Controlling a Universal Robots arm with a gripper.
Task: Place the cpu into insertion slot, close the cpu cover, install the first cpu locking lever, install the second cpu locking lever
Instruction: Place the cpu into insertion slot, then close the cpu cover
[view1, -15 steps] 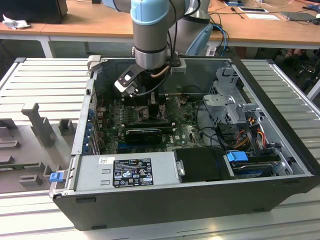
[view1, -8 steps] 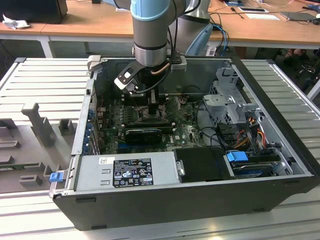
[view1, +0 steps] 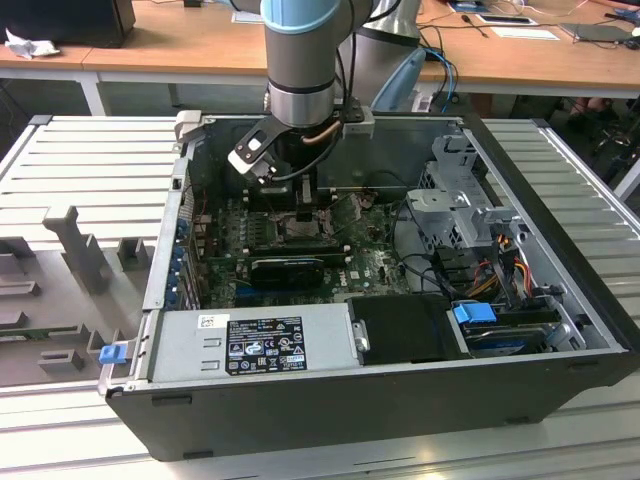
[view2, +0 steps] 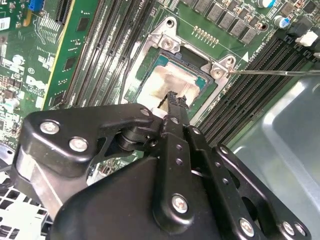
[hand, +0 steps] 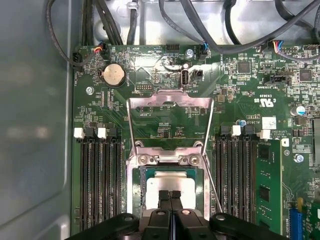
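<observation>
The open computer case (view1: 400, 400) lies on its side, with the arm (view1: 305, 60) reaching down to the green motherboard (hand: 240, 100). The cpu cover (hand: 168, 102) stands flipped open. The cpu (hand: 172, 180) sits in the insertion slot (hand: 133, 190). The gripper (hand: 170, 194) has its fingers pinched together, tips at the chip.

cpu (hand: 170, 184) in insertion slot (hand: 133, 200), cpu cover (hand: 169, 102) open

Exterior view: computer case (view1: 400, 400) at frame centre, on tabletop (view1: 80, 160); motherboard (view1: 375, 262) inside; power supply (view1: 250, 340) at lower centre.
First wrist view: cpu (hand: 172, 181) in insertion slot (hand: 133, 190); cpu cover (hand: 169, 101) swung open beside it; memory slots (hand: 100, 180) flanking.
</observation>
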